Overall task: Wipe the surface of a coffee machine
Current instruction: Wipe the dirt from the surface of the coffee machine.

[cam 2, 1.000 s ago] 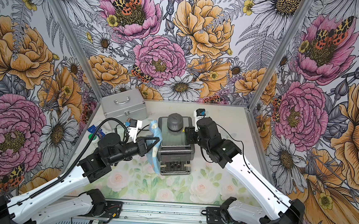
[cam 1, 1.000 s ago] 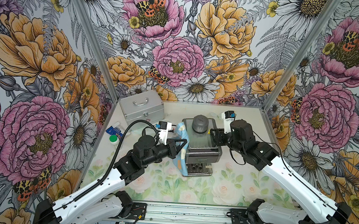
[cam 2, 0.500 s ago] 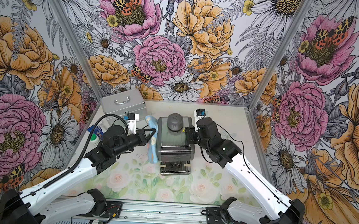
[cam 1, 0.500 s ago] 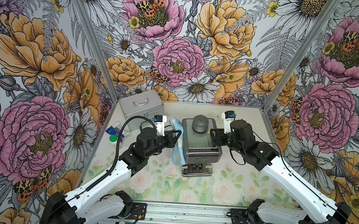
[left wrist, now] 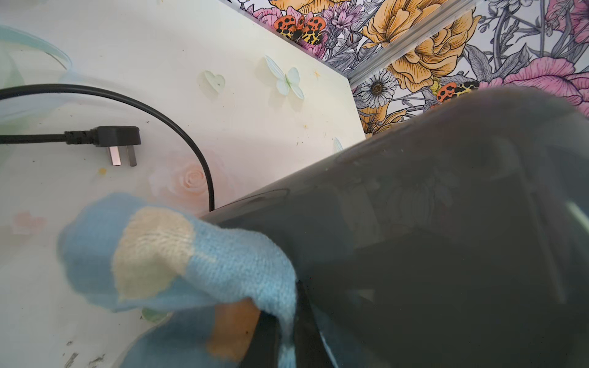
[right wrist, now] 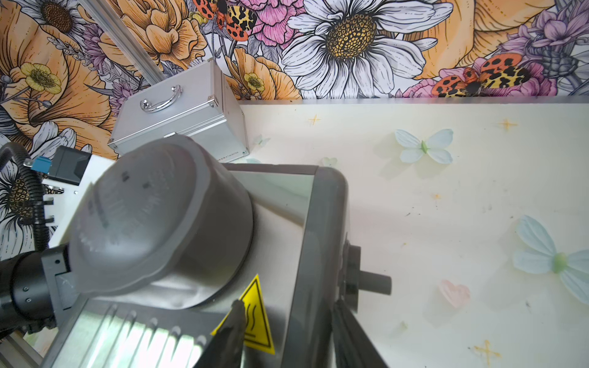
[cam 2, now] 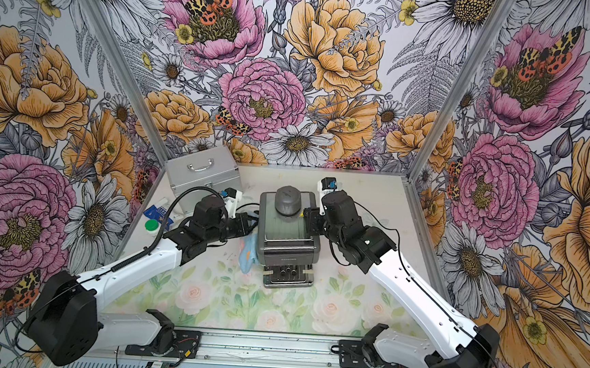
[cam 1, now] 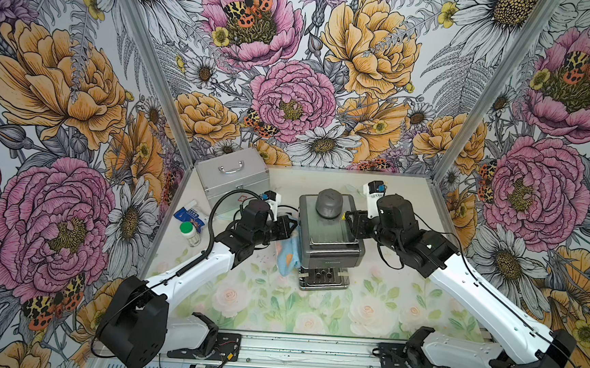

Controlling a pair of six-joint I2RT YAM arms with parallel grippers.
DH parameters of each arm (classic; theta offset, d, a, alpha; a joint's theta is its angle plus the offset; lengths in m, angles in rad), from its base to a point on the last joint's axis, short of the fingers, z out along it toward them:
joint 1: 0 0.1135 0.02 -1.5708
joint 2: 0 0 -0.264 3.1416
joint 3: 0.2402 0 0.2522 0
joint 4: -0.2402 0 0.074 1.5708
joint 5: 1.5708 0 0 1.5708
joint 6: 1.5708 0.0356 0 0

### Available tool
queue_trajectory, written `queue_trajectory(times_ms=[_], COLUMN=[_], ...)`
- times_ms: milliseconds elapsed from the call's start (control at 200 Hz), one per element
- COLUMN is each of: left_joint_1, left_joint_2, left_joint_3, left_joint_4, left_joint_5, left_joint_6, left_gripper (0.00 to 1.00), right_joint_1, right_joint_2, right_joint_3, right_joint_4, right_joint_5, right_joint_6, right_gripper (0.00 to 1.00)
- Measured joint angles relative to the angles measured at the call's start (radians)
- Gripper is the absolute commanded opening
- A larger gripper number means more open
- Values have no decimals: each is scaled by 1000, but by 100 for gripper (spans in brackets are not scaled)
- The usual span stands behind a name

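Fingers (left wrist: 306, 329) of left gripper (left wrist: 283, 321) pinch a fuzzy light-blue cloth (left wrist: 223, 264) beside the boxy dark-grey coffee machine (cam 1: 330, 246). Right gripper (right wrist: 287, 306) straddles its top edge; I can't tell if clamped.

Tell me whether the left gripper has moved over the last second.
Yes. The left gripper, shut on the blue cloth, has slid rearward along the coffee machine, away from its front end and nearer the silver case.
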Motion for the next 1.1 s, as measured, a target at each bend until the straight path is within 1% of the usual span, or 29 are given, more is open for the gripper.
queue_trajectory(times_ms=[130, 210, 305, 410, 500, 640, 775, 921, 1101], left_joint_1=[0, 2, 13, 25, 34, 39, 37, 6, -45], left_joint_2=[-59, -70, -42, 21, 60, 55, 10, -51, -115], left_joint_3=[5, 40, 105, 171, 196, 183, 132, 69, 21], left_joint_4=[-10, -26, -54, -59, -38, -29, -6, 8, -3], left_joint_5=[27, 43, 53, 55, 55, 43, 25, -5, -84], left_joint_6=[0, 0, 0, 0, 0, 0, -1, -4, -4], left_gripper=[0, 0, 0, 0, 0, 0, 0, 0, 0], right_joint_1=[0, 0, 0, 0, 4, 16, 24, 25, 26], right_joint_2=[1, 1, 2, 6, 12, 20, 27, 33, 51], right_joint_3=[2, 2, 7, 19, 27, 37, 37, 37, 58], right_joint_4=[-1, -2, -10, -27, -38, -43, -34, -35, -52], right_joint_5=[0, 2, 8, 12, 8, 8, 6, 11, 19], right_joint_6=[0, 0, 0, 0, 0, 0, 0, 0, -1], right_gripper=[45, 45, 45, 45, 45, 45, 44, 45, 45])
